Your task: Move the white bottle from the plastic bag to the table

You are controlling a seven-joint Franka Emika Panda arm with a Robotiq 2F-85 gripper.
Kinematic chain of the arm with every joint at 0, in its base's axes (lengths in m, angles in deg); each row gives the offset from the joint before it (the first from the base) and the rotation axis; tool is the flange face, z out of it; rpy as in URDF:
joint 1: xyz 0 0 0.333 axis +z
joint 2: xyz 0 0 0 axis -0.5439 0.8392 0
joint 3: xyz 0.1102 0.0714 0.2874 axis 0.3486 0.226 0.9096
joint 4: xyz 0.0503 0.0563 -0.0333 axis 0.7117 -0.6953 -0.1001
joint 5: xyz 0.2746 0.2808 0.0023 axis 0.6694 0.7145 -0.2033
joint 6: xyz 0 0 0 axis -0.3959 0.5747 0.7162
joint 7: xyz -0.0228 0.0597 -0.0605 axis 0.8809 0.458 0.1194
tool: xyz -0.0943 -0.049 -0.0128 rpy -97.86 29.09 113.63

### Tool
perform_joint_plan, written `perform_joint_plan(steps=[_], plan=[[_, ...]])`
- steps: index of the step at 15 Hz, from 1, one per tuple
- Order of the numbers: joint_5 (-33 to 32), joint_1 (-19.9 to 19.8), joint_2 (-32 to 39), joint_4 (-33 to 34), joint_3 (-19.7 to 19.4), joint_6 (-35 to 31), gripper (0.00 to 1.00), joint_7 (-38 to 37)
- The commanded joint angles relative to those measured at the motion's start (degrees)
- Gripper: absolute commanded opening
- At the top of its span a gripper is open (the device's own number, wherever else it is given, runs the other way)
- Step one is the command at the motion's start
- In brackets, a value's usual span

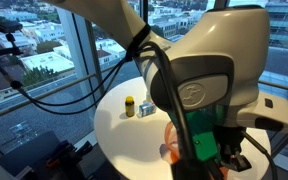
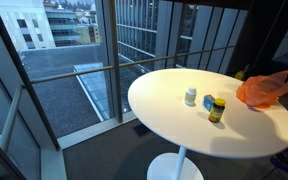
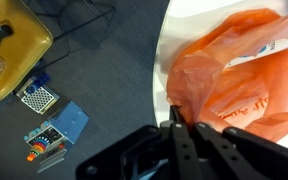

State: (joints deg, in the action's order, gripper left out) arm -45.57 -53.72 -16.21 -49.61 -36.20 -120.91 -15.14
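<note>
In the wrist view, a yellow-brown case [image 3: 9,50] lies on grey carpet [image 3: 104,70] at the upper left, with some blue packets [image 3: 59,125] below it at the lower left. At bottom centre is my gripper [image 3: 177,115]. My fingers [image 3: 173,140] are nearly closed with a slight gap between them. The tips sit right at the left edge of the plastic bag [image 3: 239,70]. I cannot tell whether any of its orange film is pinched between them. The bag fills the right half of that view and rests on the table [image 3: 194,12].

In an exterior view, the table [image 2: 174,130] spreads across the middle. The white bottle [image 2: 191,96] stands upright on it just right of centre. It is out of the bag and well apart from it. Just to its right is a small blue container [image 2: 209,102], then a dark bottle with a yellow cap [image 2: 217,111] beside that. The plastic bag [image 2: 266,90] lies crumpled at the right edge of the tabletop.

In an exterior view from behind me, the dark bottle [image 1: 130,105] and the container [image 1: 144,108] stand left of centre. My arm [image 1: 209,70] fills the right, and a bit of orange bag [image 1: 170,142] shows under it.
</note>
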Motion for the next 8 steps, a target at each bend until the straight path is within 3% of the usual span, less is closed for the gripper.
perform_joint_plan(steps=[1,8], plan=[[0.53,-0.26,-0.81,0.69,0.33,0.97,0.36,0.35],[0.37,0.83,-3.54,-0.2,1.7,1.68,0.9,1.08]])
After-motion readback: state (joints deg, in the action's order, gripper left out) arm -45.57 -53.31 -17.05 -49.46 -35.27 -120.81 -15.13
